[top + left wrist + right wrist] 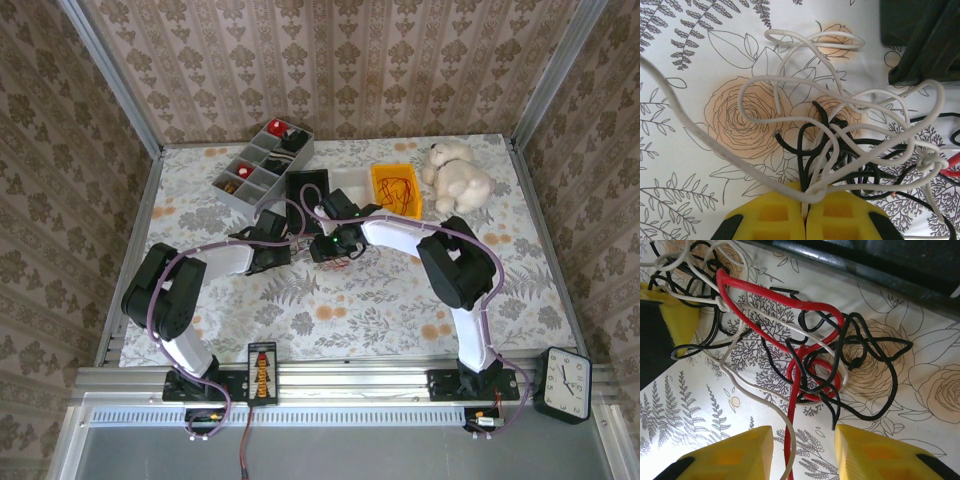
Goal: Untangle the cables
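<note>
Cables point(810, 365) lie tangled. My left gripper point(805, 201) pinches the white cable point(687, 128). I see the right gripper point(802, 432) partly open.

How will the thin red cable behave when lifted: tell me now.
Likely floppy: the thin red cable lies in loose curves. It would probably drag the thin black cable along, since the two interloop.

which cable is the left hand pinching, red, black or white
The whitish cable: it is clamped in the shut left hand. The black cable lies unheld beyond it; the red cable runs through the open right hand.
</note>
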{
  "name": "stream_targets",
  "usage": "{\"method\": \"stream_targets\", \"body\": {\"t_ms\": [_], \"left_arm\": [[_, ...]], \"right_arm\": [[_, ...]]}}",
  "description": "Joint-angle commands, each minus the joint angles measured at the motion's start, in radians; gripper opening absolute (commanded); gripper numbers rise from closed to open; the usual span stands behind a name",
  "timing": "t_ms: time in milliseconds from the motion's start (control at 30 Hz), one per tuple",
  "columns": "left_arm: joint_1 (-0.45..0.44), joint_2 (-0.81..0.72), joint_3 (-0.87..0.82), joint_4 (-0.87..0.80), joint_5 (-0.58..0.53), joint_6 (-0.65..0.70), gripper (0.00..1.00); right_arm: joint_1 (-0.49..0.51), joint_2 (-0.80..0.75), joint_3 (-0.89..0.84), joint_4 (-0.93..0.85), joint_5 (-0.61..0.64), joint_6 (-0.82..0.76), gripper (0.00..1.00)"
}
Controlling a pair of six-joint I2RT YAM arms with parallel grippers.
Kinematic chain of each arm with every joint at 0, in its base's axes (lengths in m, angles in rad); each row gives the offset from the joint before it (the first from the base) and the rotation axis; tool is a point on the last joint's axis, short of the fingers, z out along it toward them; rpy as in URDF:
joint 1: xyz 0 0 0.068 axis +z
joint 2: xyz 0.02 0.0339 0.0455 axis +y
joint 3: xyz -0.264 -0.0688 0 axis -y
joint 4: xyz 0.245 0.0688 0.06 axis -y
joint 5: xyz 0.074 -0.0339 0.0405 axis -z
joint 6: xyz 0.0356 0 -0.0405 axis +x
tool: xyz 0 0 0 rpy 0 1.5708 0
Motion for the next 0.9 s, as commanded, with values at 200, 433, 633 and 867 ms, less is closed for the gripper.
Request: {"method": "stream_targets", "body": {"t_ms": [200, 433, 633, 867], "left_arm": [[0.002, 0.083, -0.058, -0.100, 0.015, 0.026, 0.00], [0.055, 0.073, -0.084, -0.111, -0.008, -0.047, 0.00], [0.122, 0.047, -0.135, -0.092, -0.035, -0.134, 0.00], [0.133, 0.019, -0.155, -0.099, -0.075, -0.182, 0.00]], "right_arm": [[0.026, 0.036, 0.030, -0.073, 0.097, -0.041, 0.09], [-0.106, -0.173, -0.231, 0.052, 0.118, 0.153, 0.00], [-0.326, -0.386, -0.485, 0.104, 0.136, 0.378, 0.00], [-0.519, -0.544, -0.600, 0.029, 0.281, 0.512, 0.00]]}}
